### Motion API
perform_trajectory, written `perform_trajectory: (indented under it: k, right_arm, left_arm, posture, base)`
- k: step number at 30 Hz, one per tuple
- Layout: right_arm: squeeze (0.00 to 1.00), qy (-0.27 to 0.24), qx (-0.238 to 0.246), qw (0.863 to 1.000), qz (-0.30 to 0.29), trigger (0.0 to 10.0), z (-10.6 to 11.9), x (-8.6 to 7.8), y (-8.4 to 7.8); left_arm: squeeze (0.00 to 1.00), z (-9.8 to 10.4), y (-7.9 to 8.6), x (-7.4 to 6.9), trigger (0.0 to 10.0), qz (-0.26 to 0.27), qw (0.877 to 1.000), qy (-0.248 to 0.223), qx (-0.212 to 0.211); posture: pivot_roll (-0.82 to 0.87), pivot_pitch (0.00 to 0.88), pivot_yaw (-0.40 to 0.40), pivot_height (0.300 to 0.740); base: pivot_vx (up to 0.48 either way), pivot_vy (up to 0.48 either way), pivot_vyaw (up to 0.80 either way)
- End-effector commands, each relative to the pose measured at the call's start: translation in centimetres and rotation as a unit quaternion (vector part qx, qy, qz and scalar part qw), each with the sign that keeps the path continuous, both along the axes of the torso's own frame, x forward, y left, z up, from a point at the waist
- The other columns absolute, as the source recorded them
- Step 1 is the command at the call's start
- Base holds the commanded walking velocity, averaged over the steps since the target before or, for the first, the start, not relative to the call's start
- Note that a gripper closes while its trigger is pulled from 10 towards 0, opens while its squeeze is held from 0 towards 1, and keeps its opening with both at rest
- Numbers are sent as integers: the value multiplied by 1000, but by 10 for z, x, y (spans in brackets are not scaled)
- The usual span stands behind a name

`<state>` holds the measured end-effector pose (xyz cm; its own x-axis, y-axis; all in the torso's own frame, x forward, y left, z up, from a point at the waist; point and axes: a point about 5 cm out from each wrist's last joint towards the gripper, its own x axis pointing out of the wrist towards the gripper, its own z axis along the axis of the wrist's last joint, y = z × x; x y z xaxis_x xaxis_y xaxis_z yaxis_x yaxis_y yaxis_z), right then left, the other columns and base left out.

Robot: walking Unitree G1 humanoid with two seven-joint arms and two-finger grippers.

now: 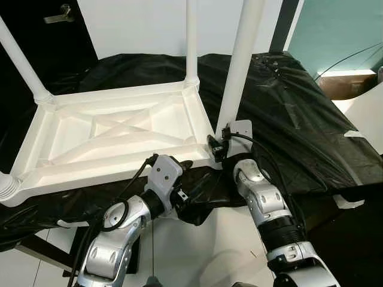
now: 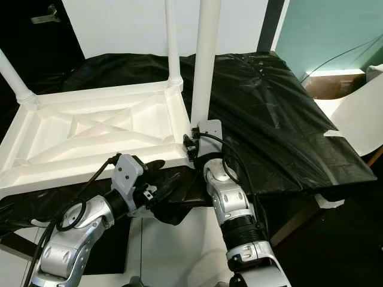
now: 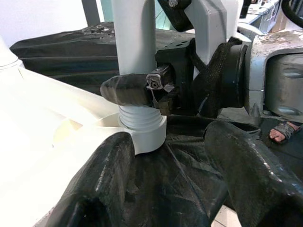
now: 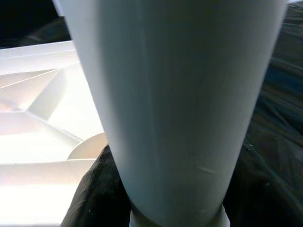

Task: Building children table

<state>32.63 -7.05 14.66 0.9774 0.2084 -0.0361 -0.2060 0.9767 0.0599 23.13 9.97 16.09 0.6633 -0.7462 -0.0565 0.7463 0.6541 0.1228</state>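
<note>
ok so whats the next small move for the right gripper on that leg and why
Probably keep twisting the leg down. The right gripper is shut on it just above the corner socket of the upturned tabletop, and threads are exposed above the socket, so the leg looks not fully seated.

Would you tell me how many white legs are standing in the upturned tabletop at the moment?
4: far-left corner leg, far-right corner leg, near-right leg held by the right gripper, and a near-left leg, barely showing at the frame edge.
</note>
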Motion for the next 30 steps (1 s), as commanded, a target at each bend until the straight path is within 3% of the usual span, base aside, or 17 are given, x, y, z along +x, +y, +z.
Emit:
perform_trajectory:
  k: [1, 2, 3, 4, 5, 6, 7, 13, 16, 17, 18, 19, 20, 26, 28, 30]
  right_arm:
    - [0, 37, 10, 999, -8, 10000, -13, -5, -1]
    - [0, 37, 10, 999, -8, 10000, -13, -5, -1]
    - [137, 34, 12, 999, 0, 10000, -12, -6, 0]
    - [137, 34, 12, 999, 0, 10000, -12, -6, 0]
    - [706, 30, 14, 999, 0, 10000, -10, -7, 0]
    - [980, 25, 17, 1000, -2, 10000, -8, -8, -2]
    - [1000, 20, 18, 1000, -1, 10000, -6, -8, -3]
    - [1000, -12, 9, 1000, 15, 10000, 2, -8, -19]
    - [1000, -20, 2, 999, 46, 10000, 4, -7, -29]
    - [1000, -24, 6, 996, 80, 10000, 6, -7, -33]
    - [349, -27, 3, 991, 132, 10000, 9, -5, -39]
    - [349, -27, 3, 991, 132, 10000, 9, -5, -39]
    - [0, -23, 3, 989, 149, 10000, 9, -3, -42]
    - [0, -18, -35, 974, 223, 10000, 11, 11, -51]
    - [0, -21, -63, 962, 266, 10000, 13, 18, -49]
    - [0, -21, -63, 962, 266, 10000, 13, 18, -49]
  left_arm:
    - [0, 1, 2, 2, 10000, 31, 1000, -3, 3]
    - [0, 1, 2, 2, 10000, 31, 1000, -3, 3]
    - [0, 1, 1, 3, 10000, 30, 1000, -4, 2]
    - [0, 1, 1, 3, 10000, 30, 1000, -4, 2]
    - [0, 1, 0, 3, 10000, 30, 1000, -5, 1]
    - [0, 2, 0, 3, 10000, 30, 1000, -5, 0]
    - [0, 1, 0, 3, 10000, 30, 1000, -5, 0]
    - [0, 0, 0, 2, 10000, 30, 1000, -5, 3]
    - [0, 1, 1, 3, 10000, 32, 999, -6, 4]
    - [0, 2, 3, 4, 10000, 34, 999, -7, 4]
    - [0, 2, 4, 4, 10000, 36, 999, -6, 5]
    - [0, 2, 4, 4, 10000, 36, 999, -6, 5]
    - [0, 1, 4, 3, 10000, 36, 999, -6, 5]
    - [0, 0, 4, 1, 10000, 33, 999, -1, 7]
    - [0, 0, 3, 2, 10000, 32, 999, -1, 7]
    - [0, 0, 3, 2, 10000, 32, 999, -1, 7]
  posture:
    - [27, 42, -4, 740]
    - [27, 42, -4, 740]
    - [30, 36, -7, 740]
    - [30, 36, -7, 740]
    - [30, 36, -7, 740]
    - [30, 36, -7, 740]
    - [32, 29, -7, 740]
    - [34, 23, -8, 740]
    - [31, 27, -8, 740]
    - [28, 28, -4, 740]
    - [26, 32, -3, 740]
    - [26, 32, -3, 740]
    - [26, 32, -3, 740]
    - [21, 35, 4, 740]
    - [22, 33, 6, 740]
    - [22, 33, 6, 740]
  base:
    - [0, 0, 0]
    - [0, 0, 0]
    - [0, 0, 0]
    - [0, 0, 0]
    - [0, 0, 0]
    - [0, 0, 0]
    - [0, 0, 0]
    - [0, 0, 0]
    - [0, 0, 0]
    - [0, 0, 0]
    - [0, 0, 0]
    - [0, 0, 0]
    - [0, 0, 0]
    - [0, 0, 0]
    - [0, 0, 0]
    - [0, 0, 0]
